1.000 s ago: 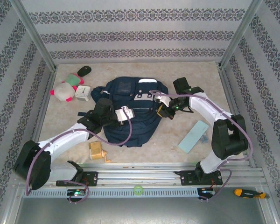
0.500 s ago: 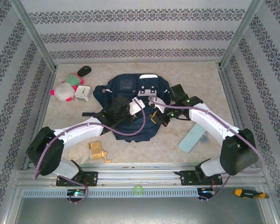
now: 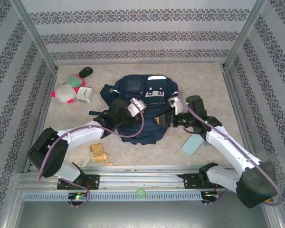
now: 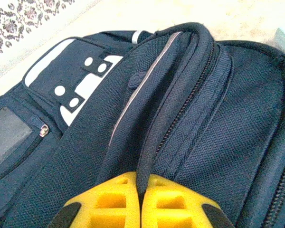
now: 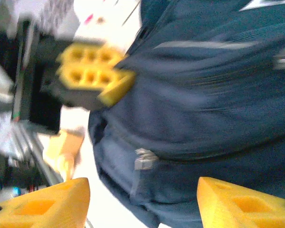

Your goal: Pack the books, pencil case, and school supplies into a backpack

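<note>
Moved since 1 second back: backpack (image 3: 142, 111) drawn up the worktop (image 3: 204, 80) toward the far wall and bunched more compactly. The left arm has reached further in over it, the right arm has drawn back, and the right gripper has let go and parted.

Item 1: backpack. Dark navy fabric at the centre of the worktop, white patches toward the far end, front zip pockets uppermost. Whether the main compartment stands open cannot be told.
Handling note (judgement): the step in hand looks like settling and holding the bag before loading. It is best done by keeping the single pinch steady and lifted so the fabric does not slump. The free arm should back clear of straps and zip pulls before it turns to any loose item.

Item 2: left gripper (image 4: 141, 190). Jaws narrow, pinched on a piped fabric ridge of the backpack beside a zip line, on the bag's left side.

Item 3: right gripper (image 5: 142, 199). Jaws wide apart and holding nothing. The backpack's side lies just ahead between the fingertips; the view is blurred, so contact is uncertain.

Item 4: pencil case (image 3: 192, 144). Pale blue, flat on the worktop to the right of the backpack, partly under the right forearm. Not yet packed.

Item 5: pencil sharpener (image 3: 99, 153). Yellow-orange, on the worktop near-left of the backpack, beside the left forearm. Not yet packed.

Item 6: plush toy (image 3: 64, 92) and clock (image 3: 85, 95). Both at the far left, well apart from the work.
</note>
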Robot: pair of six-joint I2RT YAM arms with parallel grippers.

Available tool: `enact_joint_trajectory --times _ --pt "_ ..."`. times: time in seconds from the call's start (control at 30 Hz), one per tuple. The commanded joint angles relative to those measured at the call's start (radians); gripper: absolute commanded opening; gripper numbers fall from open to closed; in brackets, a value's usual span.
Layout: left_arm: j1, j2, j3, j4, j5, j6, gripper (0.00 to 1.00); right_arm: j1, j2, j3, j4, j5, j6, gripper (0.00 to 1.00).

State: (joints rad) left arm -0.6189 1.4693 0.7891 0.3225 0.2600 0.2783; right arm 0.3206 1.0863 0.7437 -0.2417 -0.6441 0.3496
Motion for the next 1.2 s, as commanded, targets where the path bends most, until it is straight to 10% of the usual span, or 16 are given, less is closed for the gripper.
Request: enact_joint_trajectory --times 0.0,0.53,0.77,0.9,1.17 --pt "0.057 -0.078 -0.018 0.183 0.217 0.033 0.00 -0.062 0.005 -0.023 0.055 -0.055 0.295 0.65" --pt "0.096 -0.093 -0.026 0.113 0.426 0.168 0.00 0.026 0.209 -0.084 0.557 -0.033 0.704 0.56" --pt "0.104 -0.077 0.029 -0.040 0.195 0.210 0.07 0.110 0.171 -0.110 0.662 0.182 0.766 0.00" --pt "0.103 -0.150 0.086 -0.206 0.087 0.071 0.33 0.215 0.128 -0.128 0.676 0.387 0.798 0.00" --pt "-0.065 -0.392 0.087 -0.567 -0.169 -0.450 0.39 0.358 0.122 -0.110 0.678 0.635 0.802 0.00"
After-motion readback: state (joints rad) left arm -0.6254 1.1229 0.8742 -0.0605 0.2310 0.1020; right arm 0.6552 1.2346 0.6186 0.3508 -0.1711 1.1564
